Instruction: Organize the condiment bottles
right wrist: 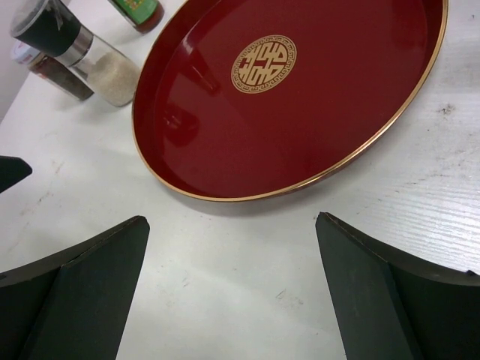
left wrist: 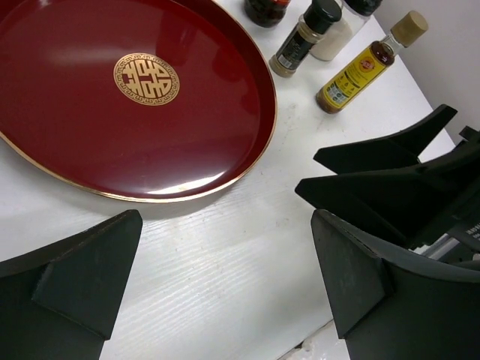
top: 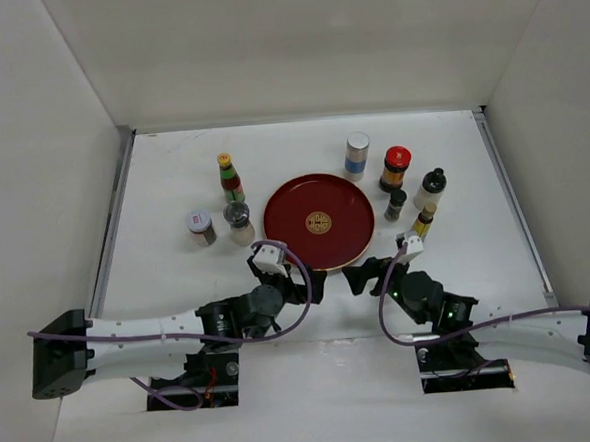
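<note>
Evidently the job stands at its very start: the red tray (top: 284,212) holds nothing, and all eight bottles (top: 357,155) stand on the table (top: 478,270) around it. Both the left claw (left wrist: 226,225) and the right claw (right wrist: 231,221) gape fully wide with nothing between their fingers. Their tips are near each other, just short of the tray's near rim.

From the left claw, the tray lies ahead and to its left. A yellow-labelled bottle (left wrist: 352,75) with a tan cap and a small black-capped shaker (left wrist: 300,41) stand ahead to its right, past the tray's edge. From the right claw, the tray fills the ground ahead. A grinder (right wrist: 82,56) with a black and silver top stands beyond the rim on its left, with a dark jar (right wrist: 56,75) close by it.

My reading is that the step in hand is choosing a first bottle. The next move calls for swinging one claw clear of the tray, setting its fingers either side of a bottle's body, low enough not to tip it, then closing. The bottles stand close together, so an outer one looks the safer pick.
</note>
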{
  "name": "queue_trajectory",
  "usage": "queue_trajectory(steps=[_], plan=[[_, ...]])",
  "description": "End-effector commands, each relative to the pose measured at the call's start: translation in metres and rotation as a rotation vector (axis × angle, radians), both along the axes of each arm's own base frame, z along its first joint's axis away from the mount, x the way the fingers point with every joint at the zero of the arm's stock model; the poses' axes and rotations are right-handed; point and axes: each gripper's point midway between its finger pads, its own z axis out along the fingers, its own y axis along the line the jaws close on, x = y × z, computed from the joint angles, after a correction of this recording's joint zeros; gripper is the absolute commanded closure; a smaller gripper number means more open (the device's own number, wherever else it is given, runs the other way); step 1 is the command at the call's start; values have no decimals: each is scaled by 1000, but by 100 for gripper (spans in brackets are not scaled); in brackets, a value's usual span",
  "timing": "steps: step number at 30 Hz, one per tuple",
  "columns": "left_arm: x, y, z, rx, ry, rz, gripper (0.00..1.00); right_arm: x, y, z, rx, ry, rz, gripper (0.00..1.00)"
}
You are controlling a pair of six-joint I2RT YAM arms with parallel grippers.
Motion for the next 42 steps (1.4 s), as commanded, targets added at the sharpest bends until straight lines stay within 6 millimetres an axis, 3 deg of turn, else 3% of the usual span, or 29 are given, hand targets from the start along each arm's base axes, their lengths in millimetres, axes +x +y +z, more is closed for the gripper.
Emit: queue_trajectory(steps=[1, 7, 12, 16, 17, 18, 19, 20, 21, 22, 23, 24, 25, 27, 29, 31, 33, 36, 42], plan=[[6, 2, 17, -52, -10, 22, 0, 4, 5, 30, 91, -62, -20, 0], [24, 17, 37, -62, -43, 111, 0, 2, -1, 34, 120, -73, -38, 0], [42, 35, 76, 18, -128, 234, 0, 1, -5, 37, 121, -91, -68, 0], [60, 61, 120, 26, -193, 356, 0, 0, -5, 36, 103, -100, -81, 0], [65, 67, 129, 24, -205, 377, 13, -1, -3, 36, 101, -98, -72, 0], [70, 75, 136, 21, -215, 406, 39, -3, 0, 37, 102, -98, -56, 0], [76, 86, 140, 16, -218, 449, 60, -4, 3, 37, 102, -101, -42, 15], [82, 96, 141, 25, -219, 490, 69, -5, 5, 39, 103, -111, -29, 39], [88, 106, 141, 40, -215, 529, 72, -5, 5, 41, 102, -122, -23, 61], [95, 114, 138, 60, -208, 561, 70, -6, 6, 40, 97, -119, -20, 76], [101, 119, 135, 86, -198, 581, 65, -6, 6, 41, 97, -119, -17, 84], [107, 122, 130, 122, -183, 593, 57, -6, 7, 39, 90, -115, -14, 85], [114, 126, 124, 162, -165, 610, 45, -6, 9, 39, 85, -111, -9, 83], [124, 128, 111, 227, -125, 614, 19, -5, 12, 37, 68, -110, -7, 66], [132, 126, 95, 262, -77, 591, 8, -4, 13, 36, 60, -108, -8, 39], [137, 122, 78, 280, -24, 559, 4, -4, 13, 36, 61, -110, -8, 16], [140, 126, 59, 292, 28, 556, 4, -4, 12, 37, 68, -115, -10, 9], [146, 133, 39, 307, 69, 569, 5, -5, 11, 38, 83, -116, -7, 9], [156, 137, 21, 326, 92, 589, 6, -5, 16, 35, 67, -106, 6, 8]])
